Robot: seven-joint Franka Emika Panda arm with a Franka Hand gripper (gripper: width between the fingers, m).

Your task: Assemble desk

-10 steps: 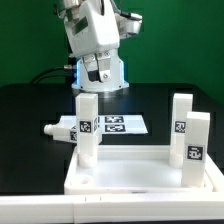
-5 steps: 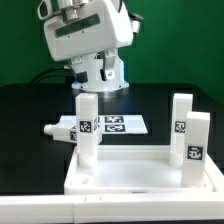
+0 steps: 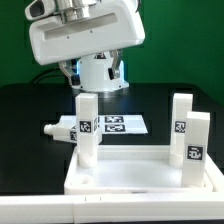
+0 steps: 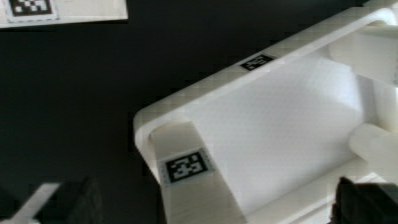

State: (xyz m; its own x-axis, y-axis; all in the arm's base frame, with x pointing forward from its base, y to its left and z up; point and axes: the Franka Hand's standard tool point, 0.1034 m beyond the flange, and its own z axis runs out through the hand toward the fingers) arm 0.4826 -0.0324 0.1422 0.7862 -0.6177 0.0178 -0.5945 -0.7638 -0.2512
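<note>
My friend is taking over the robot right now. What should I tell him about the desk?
Gripper: open, empty, up above the tabletop.
Tabletop: at the front of the table, sockets up.
Done: three legs stand in its corners, one at the exterior view's left and two at its right.
Left: the fourth leg lies on the table beside the marker board; it needs picking up and fitting.

In the exterior view we look level and close across the black table (image 3: 30, 130), the arm at twelve o'clock behind the tabletop (image 3: 140, 172). The wrist view looks straight down, nearer, on that tabletop (image 4: 267, 120) and the marker board (image 4: 63, 10), which both views share.
</note>
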